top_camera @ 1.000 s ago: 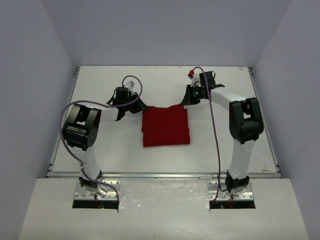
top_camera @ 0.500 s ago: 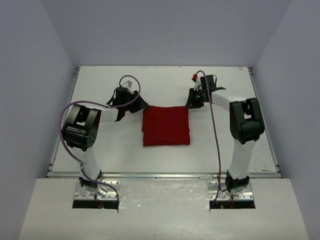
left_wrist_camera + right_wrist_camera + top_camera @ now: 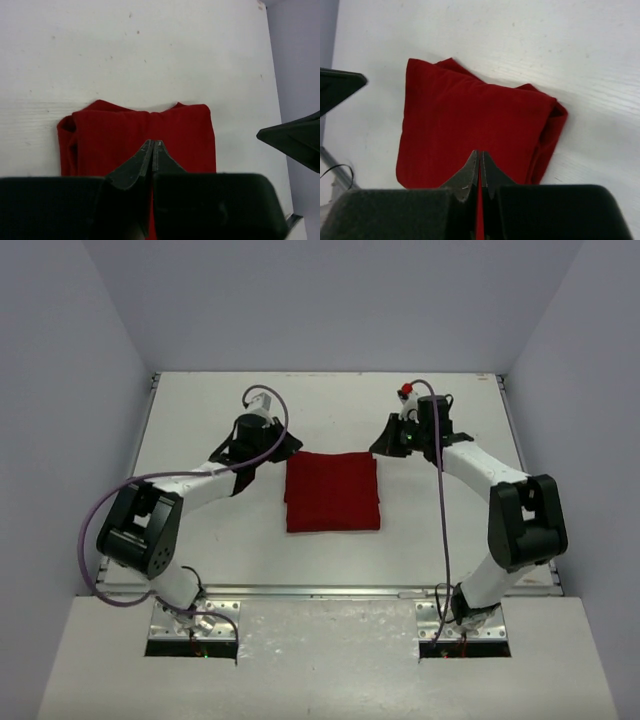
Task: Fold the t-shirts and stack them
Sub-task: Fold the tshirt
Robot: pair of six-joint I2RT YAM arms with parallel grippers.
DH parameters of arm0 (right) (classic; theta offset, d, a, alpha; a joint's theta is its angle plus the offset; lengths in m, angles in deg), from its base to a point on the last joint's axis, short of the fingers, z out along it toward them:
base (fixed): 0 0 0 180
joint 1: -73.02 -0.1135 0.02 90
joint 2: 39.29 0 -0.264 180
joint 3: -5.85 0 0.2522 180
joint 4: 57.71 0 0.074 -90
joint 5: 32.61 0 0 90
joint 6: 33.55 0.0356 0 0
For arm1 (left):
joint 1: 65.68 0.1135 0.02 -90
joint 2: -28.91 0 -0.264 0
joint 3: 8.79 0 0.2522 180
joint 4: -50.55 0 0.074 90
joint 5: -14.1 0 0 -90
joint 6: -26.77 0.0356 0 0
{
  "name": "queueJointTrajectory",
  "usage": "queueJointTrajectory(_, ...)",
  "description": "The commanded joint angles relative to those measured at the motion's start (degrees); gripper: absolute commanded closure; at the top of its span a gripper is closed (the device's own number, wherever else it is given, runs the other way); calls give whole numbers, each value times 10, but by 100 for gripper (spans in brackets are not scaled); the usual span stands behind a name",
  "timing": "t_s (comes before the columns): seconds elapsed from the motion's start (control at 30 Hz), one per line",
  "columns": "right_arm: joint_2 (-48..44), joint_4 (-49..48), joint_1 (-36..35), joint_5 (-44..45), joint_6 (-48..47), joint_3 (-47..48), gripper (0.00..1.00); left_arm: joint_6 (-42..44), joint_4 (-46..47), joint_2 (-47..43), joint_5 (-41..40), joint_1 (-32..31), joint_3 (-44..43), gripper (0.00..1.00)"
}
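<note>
near edge of t-shirt (image 3: 115, 135) hidden behind left tool (image 3: 152, 145), right tool (image 3: 480, 156) likewise

The top external camera is fixed above and behind the arms. It looks steeply down from a distance, framing the whole table (image 3: 450, 530) with the arm bases (image 3: 195, 615) at the bottom edge. Each wrist camera sits just behind its own fingers and looks along them, close to the surface; the left gripper (image 3: 152, 145) and the right gripper (image 3: 479, 154) fill the lower frame. All three views share the folded t-shirt (image 3: 332, 492). Each wrist view also catches the opposite gripper's tip at one side edge.
</note>
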Motion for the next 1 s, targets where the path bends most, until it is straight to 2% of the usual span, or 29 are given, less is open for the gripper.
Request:
queueJointTrajectory(0.0, 56, -100, -2, -101, 52, -4, 99, -4, 21, 75, 25, -2, -20, 100)
queueJointTrajectory(0.07, 108, -102, 2, -84, 60, 11, 99, -9, -19, 113, -15, 6, -73, 100)
queueJointTrajectory(0.13, 138, -107, 9, -74, 71, 27, 99, -15, -36, 158, -13, 17, -91, 100)
queueJointTrajectory(0.27, 181, -113, 35, -11, 115, 1, 99, -26, -67, 221, -46, 23, -109, 100)
queueJointTrajectory(0.33, 190, -99, 40, -7, 117, -2, 99, -33, -71, 235, -47, 26, -106, 100)
queueJointTrajectory(0.43, 199, -65, 39, 2, 110, 2, 99, -47, -74, 237, -71, 27, -82, 100)
queueJointTrajectory(0.6, 161, -21, 39, 11, 96, 0, 99, -43, -72, 198, -84, 28, -50, 100)
queueJointTrajectory(0.67, 137, -38, 39, -8, 92, -19, 98, -43, -75, 178, -88, 27, -26, 99)
queueJointTrajectory(0.7, 125, -53, 38, -8, 89, -27, 91, -43, -60, 164, -96, 27, -11, 78)
queueJointTrajectory(0.73, 112, -60, 38, -8, 86, -36, 75, -43, -59, 143, -92, 27, 7, 72)
queueJointTrajectory(0.77, 100, -83, 38, -19, 82, -56, 47, -38, -14, 95, -85, 27, 29, 65)
queueJointTrajectory(0.8, 77, -91, 38, -33, 80, -62, 45, -33, 4, 73, -81, 27, 58, 58)
queueJointTrajectory(0.83, 68, -86, 38, -38, 69, -60, 42, -30, -4, 35, -83, 27, 59, 1)
queueJointTrajectory(0.87, 61, -63, 38, -41, 62, -57, 34, -23, -21, 18, -88, 28, 55, 0)
queueJointTrajectory(0.97, 48, -13, 34, -36, 56, -54, 31, -44, -97, -46, -131, 28, 53, 0)
